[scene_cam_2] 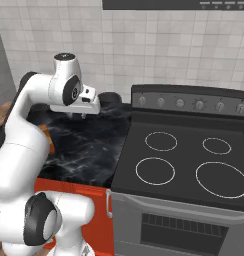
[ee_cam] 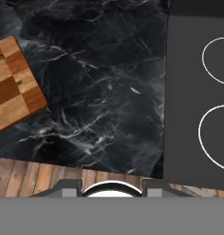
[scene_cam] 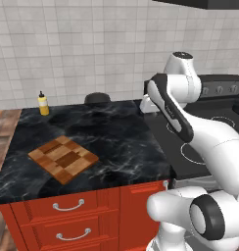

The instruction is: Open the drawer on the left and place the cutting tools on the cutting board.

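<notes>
We see the arm [scene_cam: 190, 122] raised above the black marbled surface [scene_cam: 111, 132], its hand held over the right part of that surface near the stove [scene_cam_2: 189, 160]. The claw [scene_cam_2: 79, 114] hangs below the white hand in the right base view; we cannot tell how far its fingers stand apart (they are too small there, and the hand view cuts them off at its lower edge).

The board [scene_cam: 63, 158] lies flat on the left part of the surface, turned so that one corner points toward the front edge. Its top carries nothing. In the hand view one corner of the board [ee_cam: 13, 87] enters at the left, well apart from the stove top at the right, with bare marble between them.

The drawer [scene_cam: 55, 206] is the topmost front in the red stack under the surface, below the board; it sits shut, flush with the fronts beneath it, and its curved silver handle [scene_cam: 68, 205] is untouched. A plain red door [scene_cam: 141, 215] stands just beside it on the right.

A yellow bottle [scene_cam: 43, 104] with a dark cap stands upright at the rear left of the surface, against the tiled wall. A dark rounded object [scene_cam: 97, 98] rests at the rear centre; we cannot tell what it is.
</notes>
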### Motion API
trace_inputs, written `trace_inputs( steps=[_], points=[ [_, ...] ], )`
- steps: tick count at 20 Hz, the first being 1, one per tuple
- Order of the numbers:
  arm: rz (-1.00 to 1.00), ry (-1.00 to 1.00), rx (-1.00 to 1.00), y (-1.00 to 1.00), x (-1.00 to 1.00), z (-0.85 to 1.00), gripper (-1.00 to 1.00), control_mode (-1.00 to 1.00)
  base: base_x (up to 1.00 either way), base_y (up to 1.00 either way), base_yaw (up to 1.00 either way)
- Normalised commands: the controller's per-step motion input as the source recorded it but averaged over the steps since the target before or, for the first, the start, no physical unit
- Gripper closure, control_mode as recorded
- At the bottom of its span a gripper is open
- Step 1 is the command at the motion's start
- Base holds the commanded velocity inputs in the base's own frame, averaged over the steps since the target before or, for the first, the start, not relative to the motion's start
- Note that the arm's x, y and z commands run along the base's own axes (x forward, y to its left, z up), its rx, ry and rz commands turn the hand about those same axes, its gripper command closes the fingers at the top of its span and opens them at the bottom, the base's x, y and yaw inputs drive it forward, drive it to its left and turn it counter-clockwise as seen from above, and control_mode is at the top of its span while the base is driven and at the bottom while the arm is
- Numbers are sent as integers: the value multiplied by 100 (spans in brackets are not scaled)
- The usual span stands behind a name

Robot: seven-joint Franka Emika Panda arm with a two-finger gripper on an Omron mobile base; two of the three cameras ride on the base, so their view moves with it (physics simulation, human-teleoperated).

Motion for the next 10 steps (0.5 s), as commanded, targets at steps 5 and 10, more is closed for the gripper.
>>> trace_inputs(
  steps=[5,10],
  points=[
    [6,-8,-1,7,-39,0,-100,-100,0,0,0],
    [28,-24,-24,91,-95,-31,-100,-100,0,0,0]
  ],
)
